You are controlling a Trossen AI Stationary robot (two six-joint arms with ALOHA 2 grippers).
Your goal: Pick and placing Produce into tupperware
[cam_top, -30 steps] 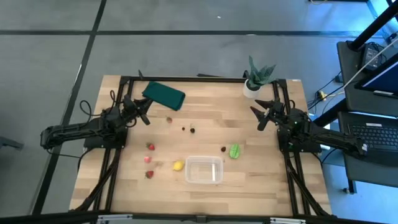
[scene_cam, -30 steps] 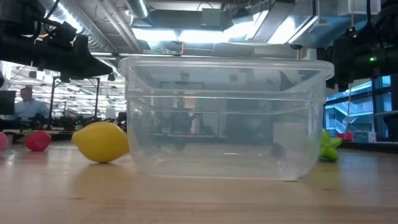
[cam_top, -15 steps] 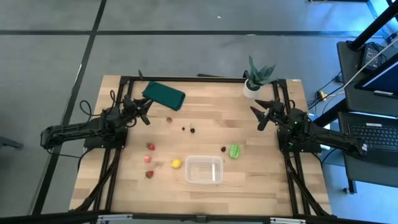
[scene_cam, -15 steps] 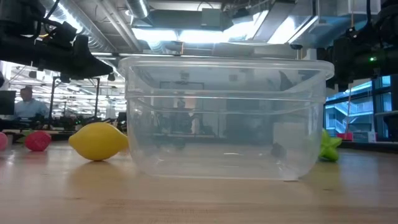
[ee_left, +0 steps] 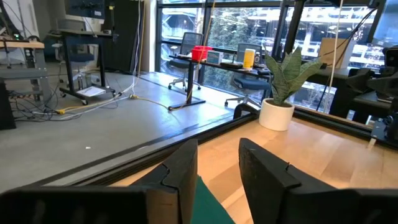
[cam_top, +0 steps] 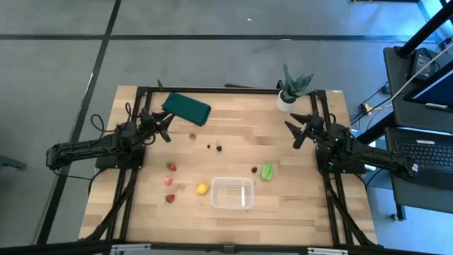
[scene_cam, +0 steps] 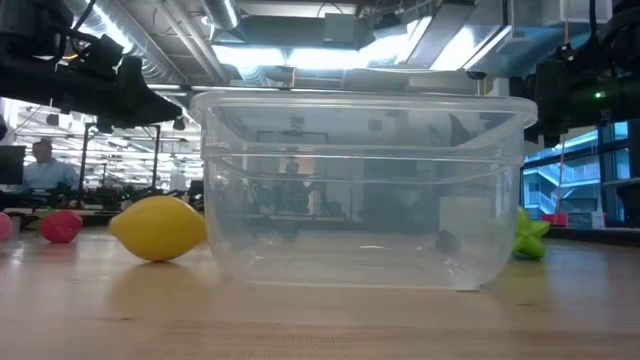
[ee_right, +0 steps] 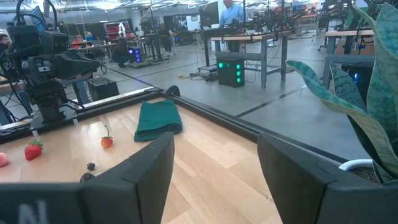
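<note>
We start at the tupperware (cam_top: 232, 193), which sits empty near the table's 6 o'clock edge; the low view shows nothing inside its clear walls. The lemon (cam_top: 202, 188) lies just beside it at its 9 o'clock, and against the picture a second ago it has slid a touch away from the tub and settled there, while nothing else on the table has shifted. The light green piece (cam_top: 267, 172) rests near the tub's 1 o'clock corner with a dark berry (cam_top: 255, 170) just beside it. Three red strawberries (cam_top: 170, 181) cluster out at 9 o'clock, another small red piece (cam_top: 192, 137) lies toward 11 o'clock, and two more dark berries (cam_top: 214, 148) sit at 12 o'clock.

Further out, the left gripper (cam_top: 164, 128) hovers over the table's 10 o'clock area beside the green cloth (cam_top: 187, 108). Its fingers (ee_left: 180, 174) have parted a little over the last second; we see a narrow gap between them and nothing held. The right gripper (cam_top: 299, 134) waits at 2 o'clock near the potted plant (cam_top: 292, 88), fingers (ee_right: 146, 168) spread wide, holding nothing.

We judge that no produce has gone in yet. The left arm's parting fingers suggest it is readying for a first pick, probably the small red piece nearest it.
</note>
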